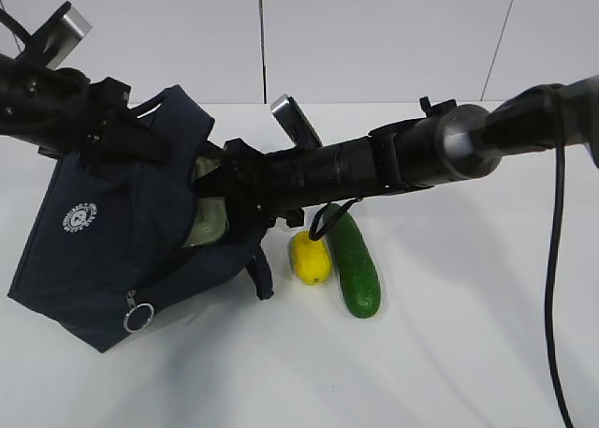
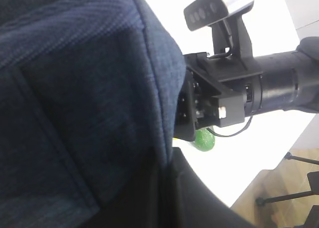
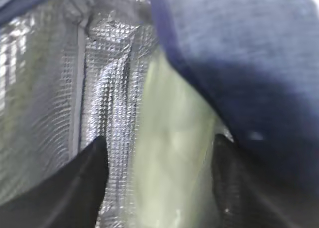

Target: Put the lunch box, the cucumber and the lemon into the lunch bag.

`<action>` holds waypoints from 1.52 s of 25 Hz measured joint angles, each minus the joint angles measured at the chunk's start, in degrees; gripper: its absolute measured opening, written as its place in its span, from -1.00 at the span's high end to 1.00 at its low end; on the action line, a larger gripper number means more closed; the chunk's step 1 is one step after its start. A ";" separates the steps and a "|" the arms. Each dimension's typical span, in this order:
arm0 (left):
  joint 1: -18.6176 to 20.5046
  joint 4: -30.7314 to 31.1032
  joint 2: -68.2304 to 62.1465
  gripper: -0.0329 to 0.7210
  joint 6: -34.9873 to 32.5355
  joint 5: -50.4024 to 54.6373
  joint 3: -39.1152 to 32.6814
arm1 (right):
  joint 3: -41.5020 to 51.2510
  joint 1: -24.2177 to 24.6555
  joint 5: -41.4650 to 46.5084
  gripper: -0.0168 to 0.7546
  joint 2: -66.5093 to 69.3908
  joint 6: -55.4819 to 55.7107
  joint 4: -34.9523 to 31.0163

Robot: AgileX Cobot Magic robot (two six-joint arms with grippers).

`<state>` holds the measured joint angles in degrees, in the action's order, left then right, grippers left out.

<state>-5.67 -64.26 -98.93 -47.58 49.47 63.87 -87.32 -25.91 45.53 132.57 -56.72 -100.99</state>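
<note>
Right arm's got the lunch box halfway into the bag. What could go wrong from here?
1. The lunch bag is tipped up and lifted by the left gripper; if that fabric grip slips, the mouth may collapse onto the right gripper.
2. The right gripper is inside, fingers either side of the lunch box; withdrawing could snag the flap or drag the box out.
3. The lemon and cucumber lie beside the opening; a shifting bag may knock them.

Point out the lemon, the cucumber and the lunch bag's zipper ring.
lemon (image 1: 310, 257), exterior view, middle of its yellow skin.
cucumber (image 1: 355, 259), exterior view, mid-length of its green body.
zipper ring (image 1: 138, 317), exterior view, on the metal loop.
</note>
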 joint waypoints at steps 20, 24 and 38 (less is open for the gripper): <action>0.00 -0.10 -0.25 0.94 -0.09 2.22 0.00 | -0.44 1.61 6.72 -0.34 0.00 -1.16 2.72; 0.64 0.01 -0.25 0.94 -0.09 4.75 0.00 | -0.44 1.98 7.22 -0.34 -0.37 0.07 7.92; 4.91 0.25 -0.25 0.94 -0.13 7.85 0.00 | -2.79 2.31 6.34 -0.34 -10.95 15.78 33.39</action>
<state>-0.76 -64.01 -99.18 -47.71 57.32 63.87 -90.11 -23.61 51.87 121.61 -40.94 -67.60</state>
